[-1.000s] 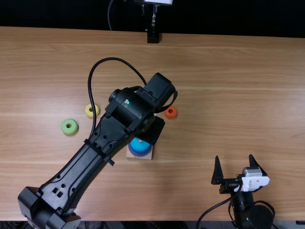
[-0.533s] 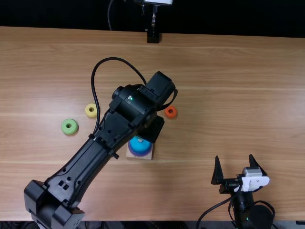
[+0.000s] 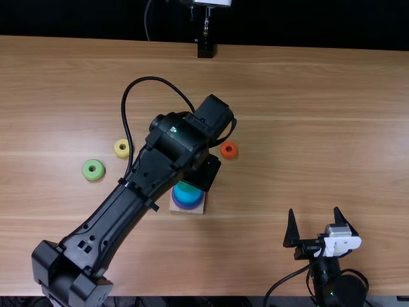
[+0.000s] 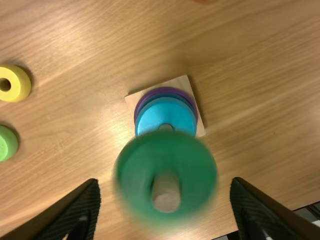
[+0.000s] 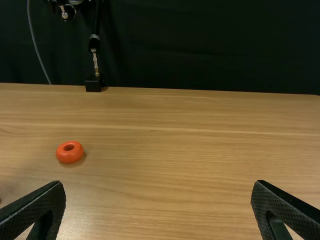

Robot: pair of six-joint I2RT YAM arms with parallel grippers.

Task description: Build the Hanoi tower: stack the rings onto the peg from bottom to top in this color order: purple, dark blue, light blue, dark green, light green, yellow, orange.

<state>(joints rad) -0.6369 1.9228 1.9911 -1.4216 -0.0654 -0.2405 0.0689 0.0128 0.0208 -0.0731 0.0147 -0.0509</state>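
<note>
In the top view my left gripper (image 3: 203, 173) hangs over the wooden base (image 3: 197, 210), fingertips hidden beneath the arm. The left wrist view has this gripper (image 4: 166, 182) open, a finger on either side of the dark green ring (image 4: 145, 165). The peg (image 4: 166, 197) pokes through that blurred ring. Lower on the base are a light blue ring (image 4: 165, 112), a dark blue edge and a purple ring (image 4: 162, 91). Yellow (image 3: 122, 148) and light green (image 3: 93, 169) rings lie left, the orange ring (image 3: 229, 150) right. My right gripper (image 3: 314, 211) is open, likewise in its wrist view (image 5: 159, 184).
The left arm stretches diagonally over the table (image 3: 307, 96), its cable looping near the yellow ring. A black stand (image 3: 205, 48) is at the far edge. The right arm sits at the near right.
Dark green now shows above the light blue ring beside the left gripper, where light blue showed before. The left arm's lower links shifted slightly right and then stayed nearly still. The right arm has not moved.
</note>
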